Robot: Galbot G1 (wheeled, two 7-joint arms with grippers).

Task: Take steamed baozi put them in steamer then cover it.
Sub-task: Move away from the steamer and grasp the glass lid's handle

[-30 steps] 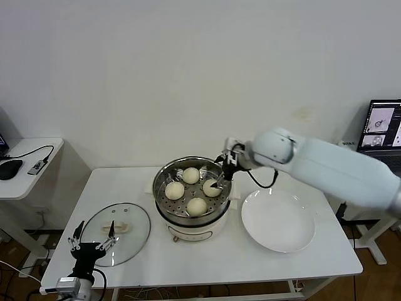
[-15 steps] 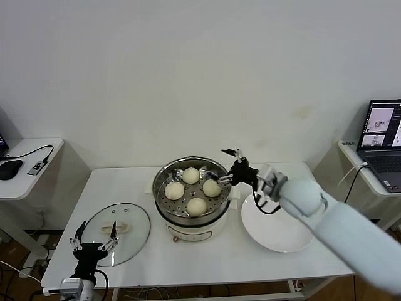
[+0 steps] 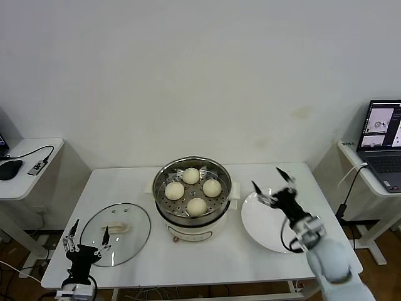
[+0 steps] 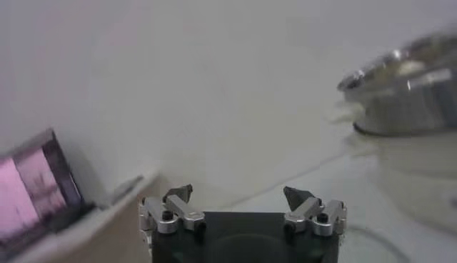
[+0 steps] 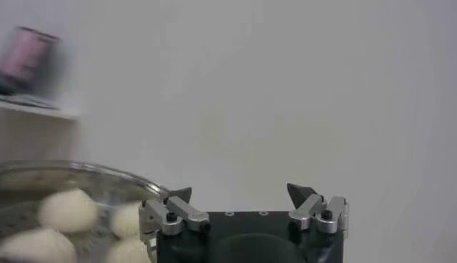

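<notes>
Several cream-white steamed baozi sit on the perforated tray inside the steel steamer at the table's middle; the right wrist view also shows the baozi in the pot. The glass cover with its cream handle lies flat on the table to the left of the steamer. My right gripper stands open and empty above the white plate, to the right of the steamer. My left gripper is open and empty at the table's front left, over the near edge of the cover.
A white plate lies to the right of the steamer. A side table with a mouse and cable stands at far left. A laptop sits on a stand at far right. The steamer rim shows in the left wrist view.
My right gripper has pulled back from the steamer's right rim, moving right and toward the front, and now hangs over the plate. The left gripper shifted slightly left and nearer.
</notes>
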